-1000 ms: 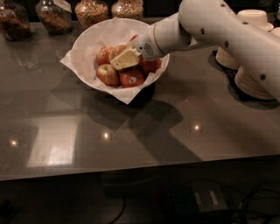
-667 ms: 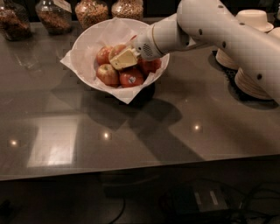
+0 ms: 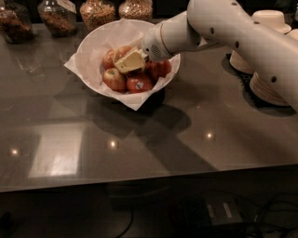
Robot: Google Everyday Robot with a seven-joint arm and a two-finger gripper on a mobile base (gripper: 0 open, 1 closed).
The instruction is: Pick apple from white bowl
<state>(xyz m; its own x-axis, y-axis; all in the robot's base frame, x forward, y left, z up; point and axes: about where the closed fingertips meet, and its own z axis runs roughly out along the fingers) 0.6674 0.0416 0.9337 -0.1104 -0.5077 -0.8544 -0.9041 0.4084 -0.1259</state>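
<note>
Dark glossy counter [image 3: 139, 139], dim room, jars [image 3: 98, 11] at the back, stacked beige bowls [image 3: 270, 56] on the right. White arm [image 3: 233, 28] reaches in from the right, gripper [image 3: 130, 61] low inside the white bowl [image 3: 88, 46], over the fruit. Can't tell its grip state. The apple [image 3: 114, 79], red with a yellow blush, lies front-left in the bowl, just beside the gripper.

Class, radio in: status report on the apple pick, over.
End effector low inside white bowl, over the apples. Yellow-blushed apple lying in bowl, beside it. Stickered apple and darker red apple crowd alongside.
</note>
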